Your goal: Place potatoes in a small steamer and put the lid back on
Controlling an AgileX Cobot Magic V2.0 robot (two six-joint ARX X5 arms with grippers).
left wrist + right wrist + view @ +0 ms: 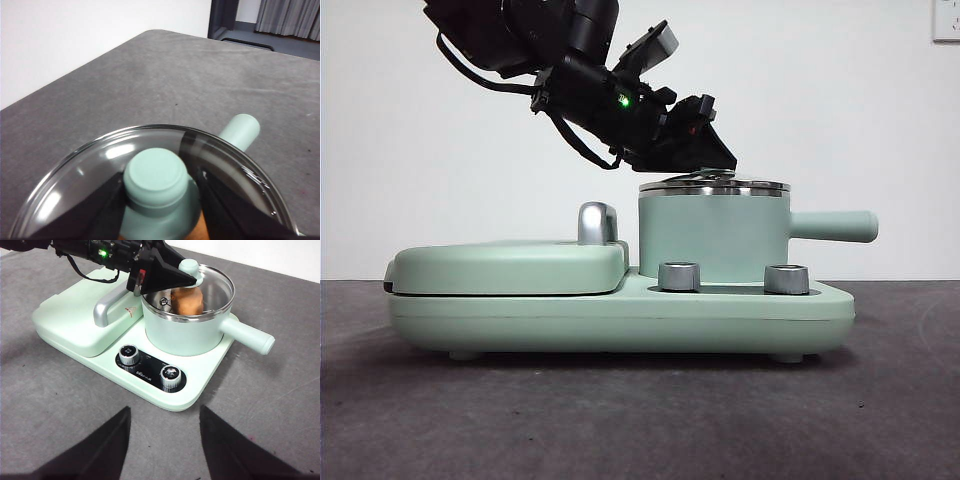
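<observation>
Grey table, white wall behind: we see the left tool opening around the knob of the glass lid, seated on the small steamer; potato beneath. Right tool waits, spread.

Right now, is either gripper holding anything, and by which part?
The left gripper holds nothing now: it is opening around the lid's knob, one finger on each side, over the steamer. The right gripper is open and holds nothing.
</observation>
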